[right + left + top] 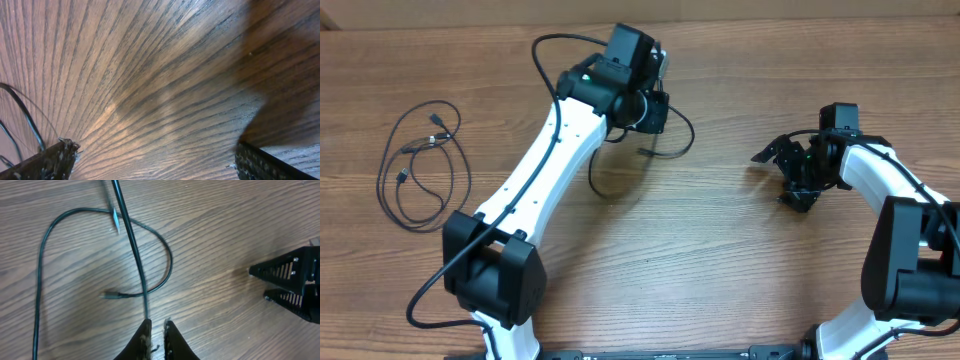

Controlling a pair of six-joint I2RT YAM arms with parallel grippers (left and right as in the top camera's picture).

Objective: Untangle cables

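Note:
One black cable (665, 155) lies looped on the wooden table under my left gripper (652, 105). In the left wrist view its loop (170, 265) ends in a small plug (107, 296). A straight strand (135, 255) runs down to the tip of the left finger. A silvery plug tip (116, 224) shows near the top. My left gripper (157, 322) has its jaws parted by a narrow gap, with bare wood showing through it. A second cable (438, 122) lies coiled at the far left. My right gripper (785, 175) (155, 150) stands wide open over bare wood, holding nothing.
Thick black arm wires (545, 45) arch beside the left arm. My right gripper's fingers (290, 280) show at the right edge of the left wrist view. Thin black strands (25, 120) cross the lower left of the right wrist view.

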